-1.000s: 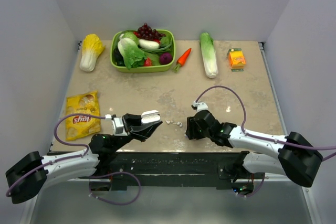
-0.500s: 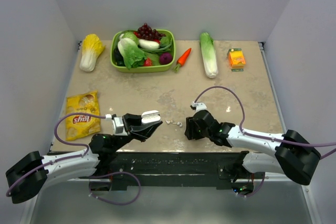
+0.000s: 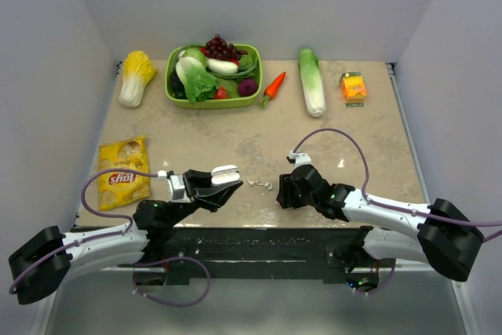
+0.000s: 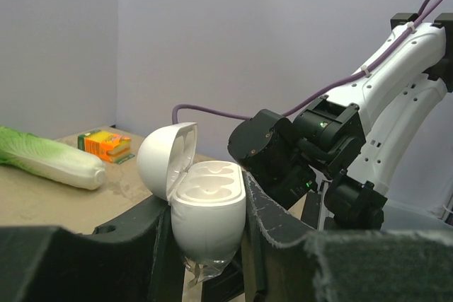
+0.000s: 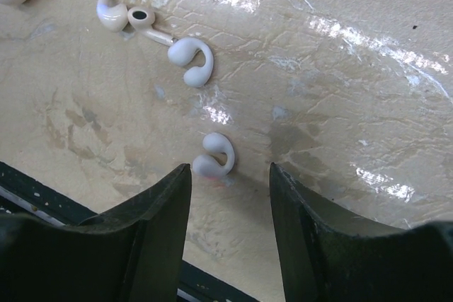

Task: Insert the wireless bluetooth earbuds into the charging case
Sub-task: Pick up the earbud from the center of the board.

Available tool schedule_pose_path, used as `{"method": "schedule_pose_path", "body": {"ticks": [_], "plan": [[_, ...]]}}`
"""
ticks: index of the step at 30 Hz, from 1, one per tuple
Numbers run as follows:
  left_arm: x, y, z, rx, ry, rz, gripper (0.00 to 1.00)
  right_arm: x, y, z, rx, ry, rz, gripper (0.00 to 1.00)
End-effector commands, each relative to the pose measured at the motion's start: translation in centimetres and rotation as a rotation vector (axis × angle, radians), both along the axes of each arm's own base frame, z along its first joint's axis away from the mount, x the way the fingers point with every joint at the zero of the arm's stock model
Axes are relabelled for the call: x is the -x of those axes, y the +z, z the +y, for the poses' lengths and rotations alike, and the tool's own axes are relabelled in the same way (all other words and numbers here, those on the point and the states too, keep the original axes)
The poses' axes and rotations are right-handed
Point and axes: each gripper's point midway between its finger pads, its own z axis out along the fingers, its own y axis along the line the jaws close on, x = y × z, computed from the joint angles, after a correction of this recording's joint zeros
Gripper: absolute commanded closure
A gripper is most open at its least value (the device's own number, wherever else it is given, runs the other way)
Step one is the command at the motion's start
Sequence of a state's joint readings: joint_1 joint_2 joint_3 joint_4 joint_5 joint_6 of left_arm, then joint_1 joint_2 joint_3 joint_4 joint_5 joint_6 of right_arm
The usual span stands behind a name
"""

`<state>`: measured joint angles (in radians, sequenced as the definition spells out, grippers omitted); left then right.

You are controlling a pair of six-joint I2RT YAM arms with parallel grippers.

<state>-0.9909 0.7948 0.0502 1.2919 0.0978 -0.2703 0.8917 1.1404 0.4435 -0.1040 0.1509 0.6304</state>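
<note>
Along the far edge of the table, left to right: napa cabbage, basket of vegetables, carrot, long cabbage, juice carton toward the far right corner. Near the left edge, chips bag. Near the near edge, mid-width: charging case clamped in the left gripper, off the table; right of it, earbuds on the table, one just ahead of the right gripper.

L arm raised, reaching fwd, L tool clamped on charging case. R arm low, angled inward, R tool nose-down, jaws apart.
</note>
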Motion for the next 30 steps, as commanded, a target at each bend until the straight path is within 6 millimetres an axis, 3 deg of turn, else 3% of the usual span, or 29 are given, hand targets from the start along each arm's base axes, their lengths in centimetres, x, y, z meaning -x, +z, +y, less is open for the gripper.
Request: {"method": "schedule_pose_path", "body": {"ticks": [1, 18, 30], "plan": [[2.8, -7.7, 3.8, -0.043, -0.015, 0.034, 1.00, -0.5, -0.1, -0.2, 0.018, -0.036, -0.002, 0.49], [2.8, -8.1, 3.9, -0.046, -0.013, 0.046, 1.00, -0.4, -0.8, 1.0, 0.013, 0.013, 0.016, 0.51], [2.8, -8.4, 3.8, -0.056, -0.015, 0.054, 1.00, -0.2, -0.8, 1.8, -0.021, 0.039, 0.019, 0.71]]}}
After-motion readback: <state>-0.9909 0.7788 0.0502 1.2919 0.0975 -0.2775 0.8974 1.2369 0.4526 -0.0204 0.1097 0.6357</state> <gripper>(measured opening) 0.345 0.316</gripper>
